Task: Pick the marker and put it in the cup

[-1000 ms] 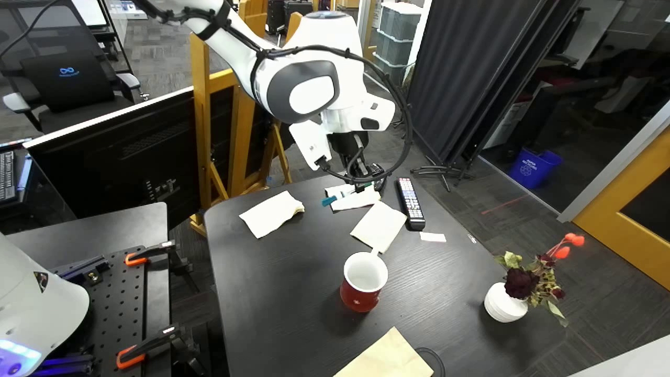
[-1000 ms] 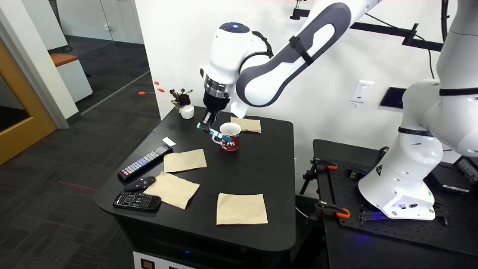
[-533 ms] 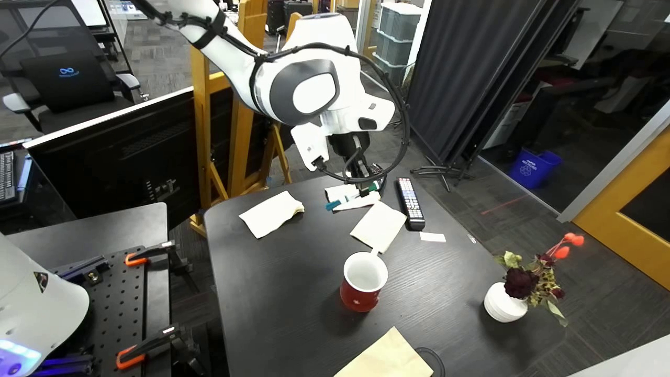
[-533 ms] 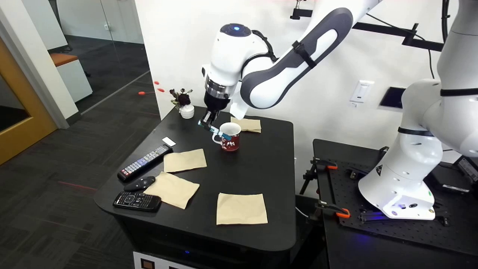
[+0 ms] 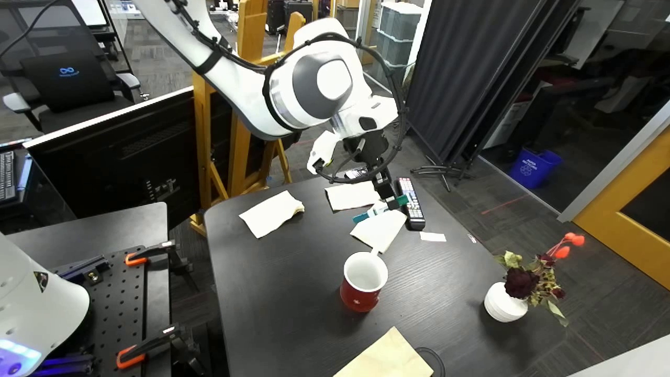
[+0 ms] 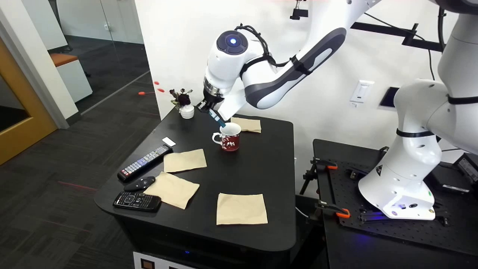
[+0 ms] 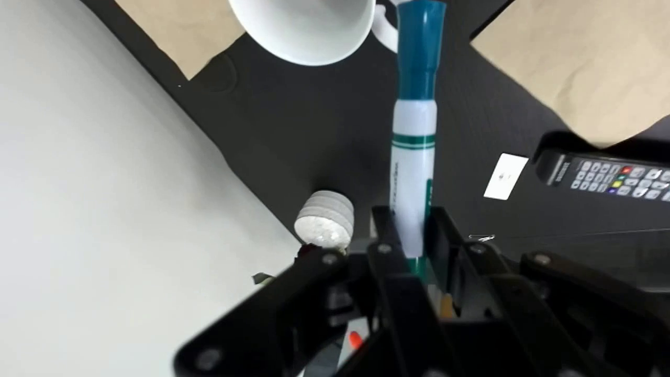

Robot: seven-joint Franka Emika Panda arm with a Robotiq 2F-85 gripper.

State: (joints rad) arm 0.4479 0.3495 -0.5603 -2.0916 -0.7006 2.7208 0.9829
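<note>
The marker has a white body, a teal cap and a green end. My gripper (image 7: 410,213) is shut on the marker (image 7: 413,123) near its green end, with the teal cap pointing away from the jaws. In both exterior views the marker (image 5: 375,211) (image 6: 217,118) is held above the table, tilted with the teal cap lower. The red cup (image 5: 359,296) (image 6: 230,143) stands upright on the table, its white inside showing. In the wrist view the teal cap is right of the cup (image 7: 309,31), over its handle. In an exterior view the cap end (image 6: 223,123) overlaps the cup's rim.
A white vase (image 5: 505,305) with dried flowers stands near the table edge. A long black remote (image 6: 145,163) and smaller remotes (image 6: 136,201) lie along an edge. Several brown napkins (image 6: 242,209) and a white card (image 5: 432,237) lie on the dark table (image 6: 257,172).
The gripper and marker have swung and tilted. In an exterior view they moved right and slightly down. In an exterior view the cap rose from before the cup to its rim.
</note>
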